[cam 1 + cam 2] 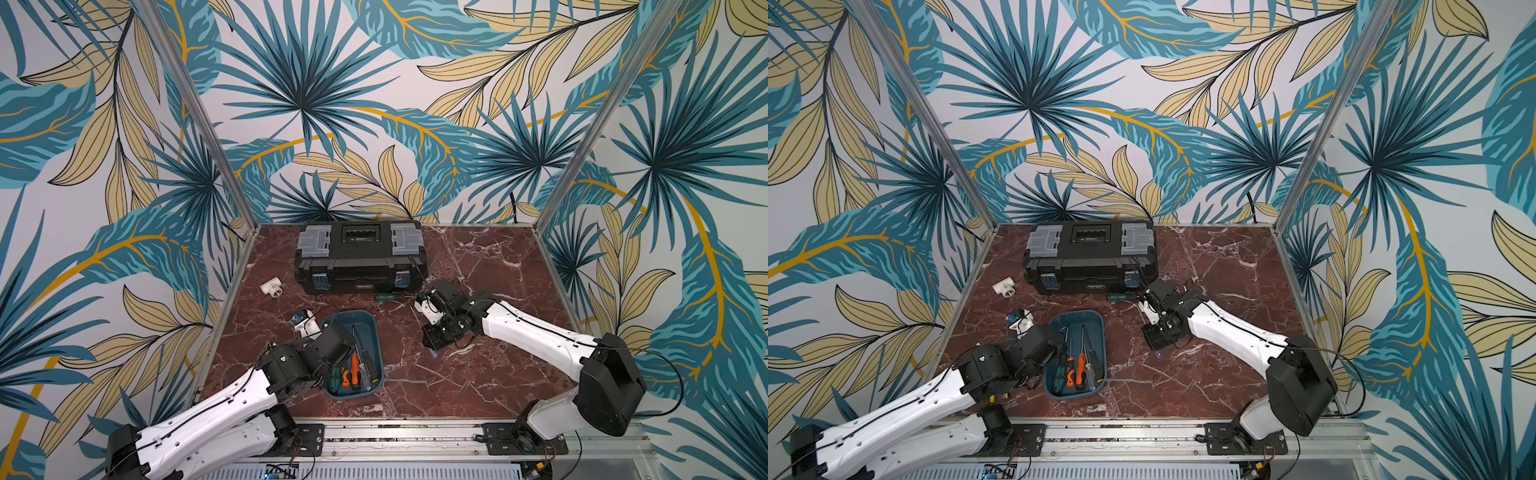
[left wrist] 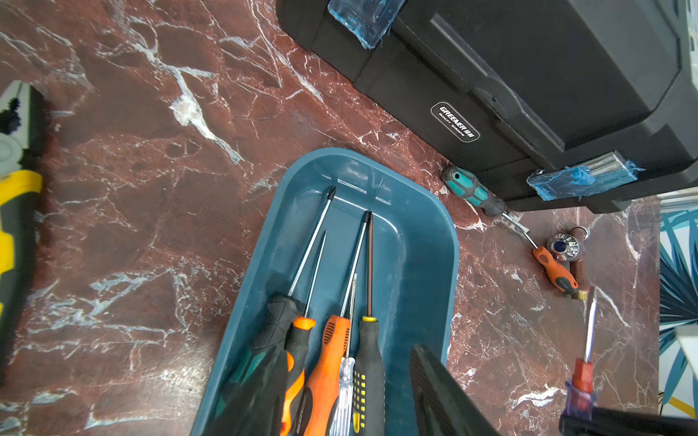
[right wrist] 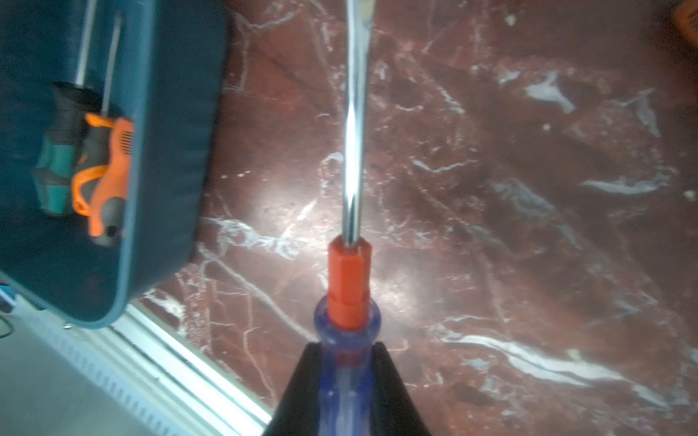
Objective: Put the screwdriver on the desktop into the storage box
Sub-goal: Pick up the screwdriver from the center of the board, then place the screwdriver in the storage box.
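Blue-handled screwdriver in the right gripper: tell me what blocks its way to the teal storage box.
Nothing visible. Only bare desktop lies between the screwdriver, shut in the right gripper, and the storage box. The left arm overlaps the box's opposite side, off that path.

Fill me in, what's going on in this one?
The right gripper is shut on a blue-handled screwdriver, holding it above the desktop to the right of the storage box. Several other screwdrivers already lie in the box. The left arm sits at the box's left side. A teal-handled screwdriver lies on the desktop beside the black toolbox, not yet collected.
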Motion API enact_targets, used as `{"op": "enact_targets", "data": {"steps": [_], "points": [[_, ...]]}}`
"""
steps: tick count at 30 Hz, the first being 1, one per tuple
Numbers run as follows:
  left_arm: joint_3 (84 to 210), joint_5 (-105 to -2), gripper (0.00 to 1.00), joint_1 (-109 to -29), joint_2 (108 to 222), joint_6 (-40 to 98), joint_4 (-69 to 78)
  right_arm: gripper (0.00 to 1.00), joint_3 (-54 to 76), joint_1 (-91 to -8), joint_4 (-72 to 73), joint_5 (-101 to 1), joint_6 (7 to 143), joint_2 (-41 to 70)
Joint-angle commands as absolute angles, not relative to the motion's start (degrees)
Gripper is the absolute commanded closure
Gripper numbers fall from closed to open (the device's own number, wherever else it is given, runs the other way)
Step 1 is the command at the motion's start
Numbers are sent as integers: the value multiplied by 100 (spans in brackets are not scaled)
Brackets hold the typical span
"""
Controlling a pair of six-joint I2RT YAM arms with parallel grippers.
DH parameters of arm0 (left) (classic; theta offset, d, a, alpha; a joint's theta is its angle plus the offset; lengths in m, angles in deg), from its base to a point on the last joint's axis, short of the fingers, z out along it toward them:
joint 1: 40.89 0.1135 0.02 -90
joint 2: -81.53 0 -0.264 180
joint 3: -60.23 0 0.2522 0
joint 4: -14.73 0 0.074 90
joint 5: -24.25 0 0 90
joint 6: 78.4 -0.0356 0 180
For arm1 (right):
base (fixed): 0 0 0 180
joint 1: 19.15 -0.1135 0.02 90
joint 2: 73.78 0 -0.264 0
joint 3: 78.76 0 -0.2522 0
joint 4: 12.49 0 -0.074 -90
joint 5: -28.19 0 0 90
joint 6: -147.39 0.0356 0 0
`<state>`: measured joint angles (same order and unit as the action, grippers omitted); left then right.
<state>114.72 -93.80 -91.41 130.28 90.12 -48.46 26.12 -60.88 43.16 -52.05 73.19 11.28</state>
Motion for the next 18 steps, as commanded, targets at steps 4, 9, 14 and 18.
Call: {"op": "enact_targets", "data": {"steps": [4, 9, 14, 18], "points": [[11437, -9392, 43, -9081, 12978, 9035, -4925, 90, 2694, -6938, 3481, -4951, 8814, 927], [11556, -9485, 43, -9050, 12914, 9124, -5381, 90, 2444, -7419, 3037, -5030, 9504, 1294], [11482, -9349, 43, -8775, 12615, 9037, -5623, 90, 1626, -7859, 2948, -5066, 9715, 2132], [11490, -9241, 43, -8627, 12520, 8926, -5726, 90, 973, -8072, 3042, -5117, 9876, 2792]]}}
